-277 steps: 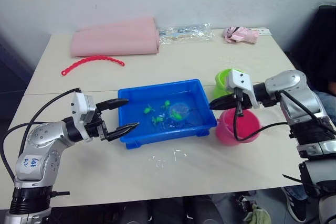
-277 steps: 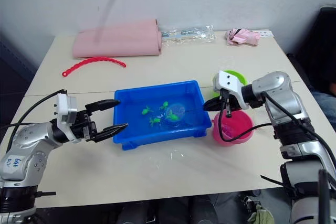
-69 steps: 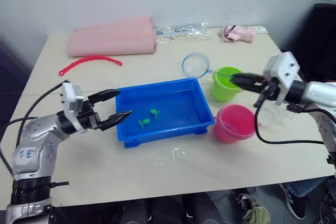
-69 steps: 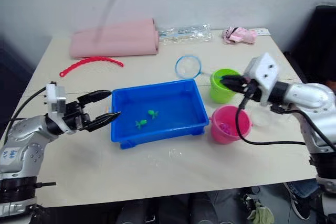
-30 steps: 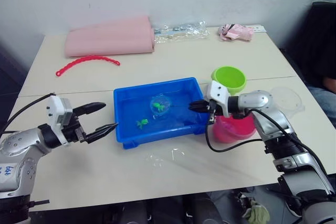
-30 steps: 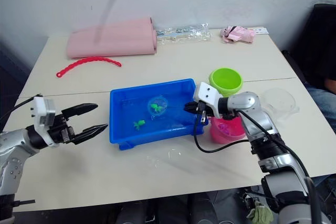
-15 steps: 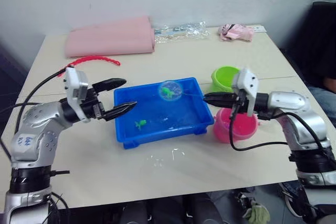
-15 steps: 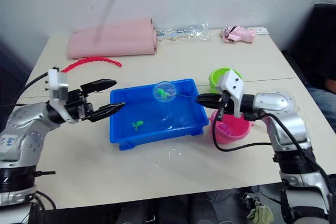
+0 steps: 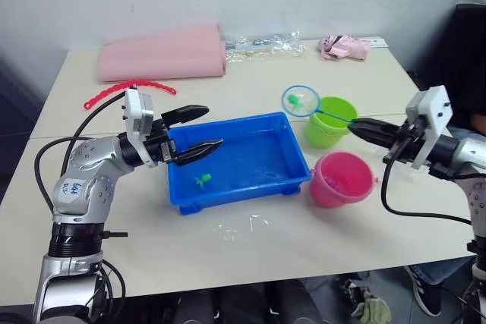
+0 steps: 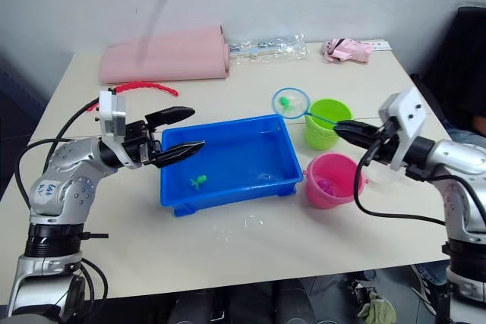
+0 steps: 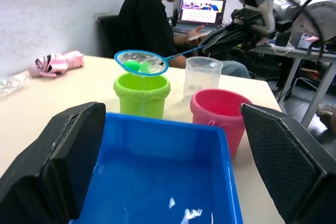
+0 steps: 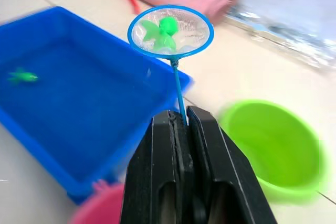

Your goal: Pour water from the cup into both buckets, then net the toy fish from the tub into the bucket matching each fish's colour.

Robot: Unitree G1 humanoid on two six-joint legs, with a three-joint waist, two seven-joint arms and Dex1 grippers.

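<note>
The net (image 9: pixel 301 101) is held by its thin handle in the right gripper (image 9: pixel 357 125), whose fingers are pressed together on it; the hoop is carried ahead of the fingertips, raised in the air beside the far rim of the green bucket (image 9: pixel 329 120), and a green fish (image 12: pixel 163 31) is seen lying in the mesh. The pink bucket (image 9: pixel 341 178) is placed just below and nearer than that gripper, close beside the tub (image 9: pixel 296 152), and the cup (image 11: pixel 202 77) is stood behind the two buckets in the left wrist view. The left gripper (image 9: pixel 199 130) is held with its fingers spread wide and empty over the tub's left rim; one green fish (image 9: pixel 202 181) is left in the water below and nearer than its fingertips. Bare table (image 9: pixel 250 256) is left open on the near side of the tub. Handwriting is seen on a white label on the left forearm but cannot be read.
</note>
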